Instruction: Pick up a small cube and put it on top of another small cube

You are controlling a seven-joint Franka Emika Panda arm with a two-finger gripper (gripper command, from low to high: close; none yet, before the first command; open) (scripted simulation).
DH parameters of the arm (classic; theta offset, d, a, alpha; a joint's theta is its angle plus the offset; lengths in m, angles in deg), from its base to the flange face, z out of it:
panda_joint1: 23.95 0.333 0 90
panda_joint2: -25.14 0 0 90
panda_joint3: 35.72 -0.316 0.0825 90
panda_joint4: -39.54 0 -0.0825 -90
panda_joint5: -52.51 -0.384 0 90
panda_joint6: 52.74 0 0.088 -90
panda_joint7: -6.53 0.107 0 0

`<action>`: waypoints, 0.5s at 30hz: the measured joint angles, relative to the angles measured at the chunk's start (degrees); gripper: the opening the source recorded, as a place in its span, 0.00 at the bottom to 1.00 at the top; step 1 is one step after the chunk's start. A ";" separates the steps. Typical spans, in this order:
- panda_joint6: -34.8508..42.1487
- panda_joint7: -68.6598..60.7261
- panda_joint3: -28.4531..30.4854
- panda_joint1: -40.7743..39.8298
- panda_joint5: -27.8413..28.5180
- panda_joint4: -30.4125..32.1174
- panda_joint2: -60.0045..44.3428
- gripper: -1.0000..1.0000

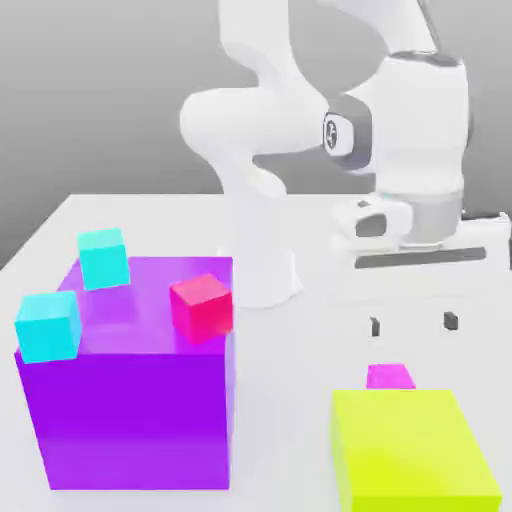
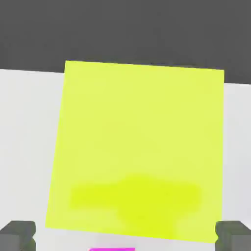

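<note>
The small magenta-pink cube [image 1: 390, 376] rests on the white table just behind a big yellow-green block [image 1: 412, 450]; the block hides its lower part. In the hand view a thin strip of the cube [image 2: 112, 249] peeks out beside the yellow block [image 2: 137, 147]. My gripper [image 1: 412, 323] hovers a little above the pink cube, open, with its two dark fingertips [image 1: 375, 326] spread wide and nothing between them. A crimson-red small cube [image 1: 202, 307] and two cyan small cubes [image 1: 104, 258] [image 1: 48, 326] sit on top of a big purple block [image 1: 135, 385].
The arm's white base [image 1: 262, 270] stands behind the purple block. The table [image 1: 290, 400] has open white surface between the purple and yellow blocks. The table's far edge runs behind the arm.
</note>
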 joint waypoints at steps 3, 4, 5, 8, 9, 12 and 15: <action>-4.45 5.72 1.14 1.88 5.30 1.83 -6.51 0.50; -6.06 7.60 2.65 2.89 7.67 1.64 -8.66 0.50; -7.67 9.34 4.55 4.29 9.95 1.32 -10.77 0.50; -12.61 13.30 11.28 9.81 15.10 0.14 -16.96 0.50; -13.93 13.97 13.06 11.39 15.95 -0.17 -18.56 0.00; -13.97 14.01 13.05 11.39 15.99 -0.17 -18.57 0.00; -14.68 14.48 13.91 12.11 16.58 -0.33 -19.37 0.00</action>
